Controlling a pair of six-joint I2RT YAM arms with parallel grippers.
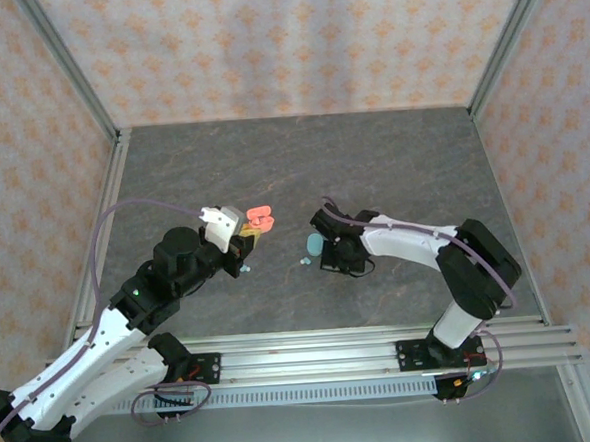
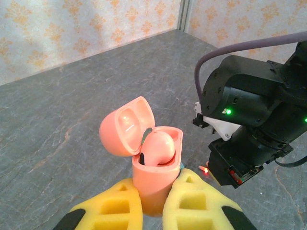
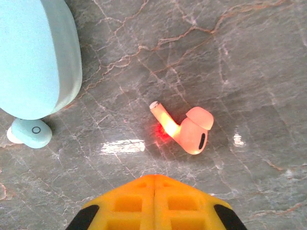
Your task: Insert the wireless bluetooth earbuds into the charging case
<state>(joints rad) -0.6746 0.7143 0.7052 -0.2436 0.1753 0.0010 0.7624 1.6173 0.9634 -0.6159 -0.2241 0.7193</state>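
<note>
Pinches open-lidded coral plastic charging case [image 2: 156,167] upright in left gripper [image 2: 152,199]; holds right gripper [image 3: 154,184] closed, empty, with coral stemmed earbud [image 3: 188,130] lying just ahead on grey bench [image 3: 249,52].

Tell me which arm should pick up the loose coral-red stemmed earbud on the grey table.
Right. The right gripper, yellow-fingered and shut, hangs close to that coral-red stemmed earbud; the left gripper is occupied, shut on the open coral-red plastic charging case.

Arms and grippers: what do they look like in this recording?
Both the left arm and right arm have white links, black joint housings with green lights, and a loose lilac cable. The left gripper and right gripper have yellow fingers with square recesses and black bases.
</note>
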